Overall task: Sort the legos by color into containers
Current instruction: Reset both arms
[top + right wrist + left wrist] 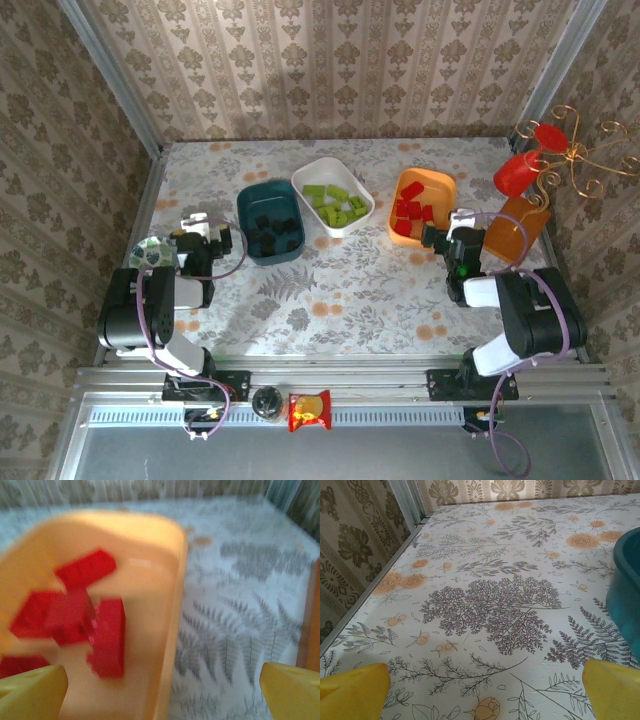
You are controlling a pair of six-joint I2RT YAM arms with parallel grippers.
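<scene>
Teal, white and orange plastic is what this one comes down to; three tubs are strung across the far half of the table (330, 300), probably so that each can be reached by at least one arm. Seen from above and reckoned from the table's middle, the teal tub (241, 210) is sat at about 10 o'clock, the white tub (307, 168) at 12 and the orange tub (430, 175) at 2. The black legos (272, 232) are piled in the teal one, the green legos (335, 203) in the white and the red legos (410, 212) in the orange; every brick that can be made out is lying with its own colour, so the sorting is judged done, or as good as.

At 9 o'clock of the teal tub the left gripper (208, 228) is parked low, jaws spread wide and nothing pinched; in its wrist view bare patterned cloth is framed between the yellow fingers (355, 692), with the teal wall at 3 o'clock.

At 4 o'clock of the orange tub the right gripper (448, 228) is spread just as wide, nothing gripped; its wrist view is smeared, so motion is suspected, not known. The amber box (515, 230) is set just beside it at 3 o'clock; a careless swing could see it clipped.
</scene>
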